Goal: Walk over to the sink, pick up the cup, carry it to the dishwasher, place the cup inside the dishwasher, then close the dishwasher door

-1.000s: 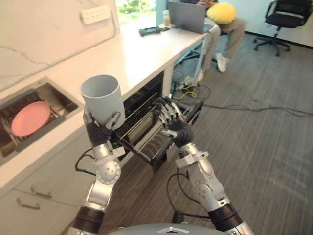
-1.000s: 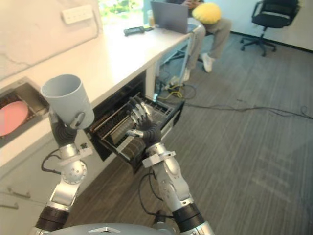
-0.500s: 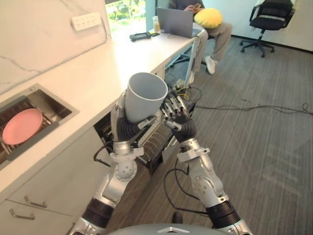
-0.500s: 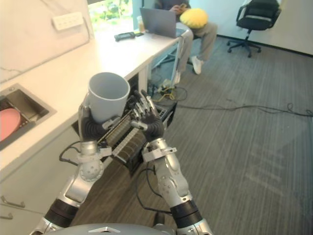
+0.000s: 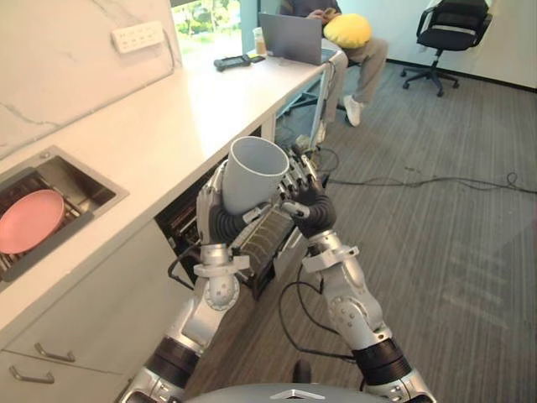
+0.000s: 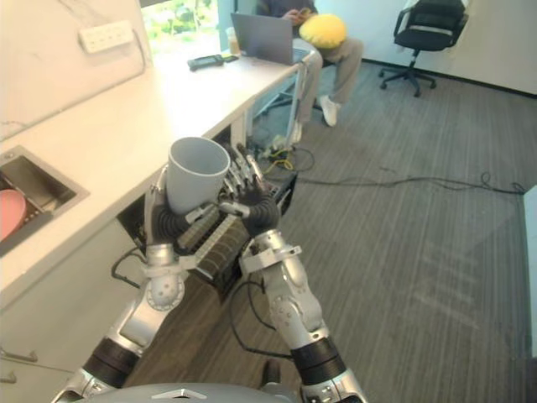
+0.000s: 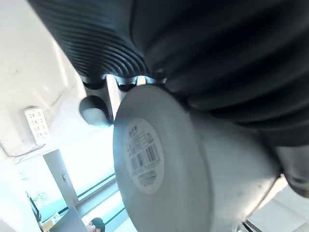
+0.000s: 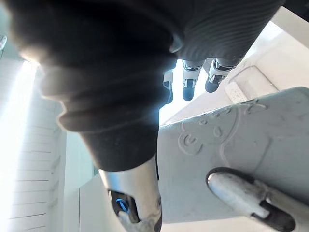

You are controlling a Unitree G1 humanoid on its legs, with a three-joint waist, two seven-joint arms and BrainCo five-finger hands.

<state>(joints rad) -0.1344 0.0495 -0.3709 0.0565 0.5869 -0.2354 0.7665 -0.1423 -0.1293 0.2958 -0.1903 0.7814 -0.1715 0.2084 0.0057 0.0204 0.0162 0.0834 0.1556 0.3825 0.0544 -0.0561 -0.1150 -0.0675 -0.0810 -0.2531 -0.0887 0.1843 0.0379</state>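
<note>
Cup, grey, rigid, probably light and slick: your left hand curls round its base, right hand spread alongside; grip mid-wall.

Cup in left robot hand, seemingly over dishwasher rack; right robot hand beside; plate in sink leftward

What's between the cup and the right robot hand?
Nothing; the left eye view shows the right robot hand close beside the cup in the left robot hand.
</note>
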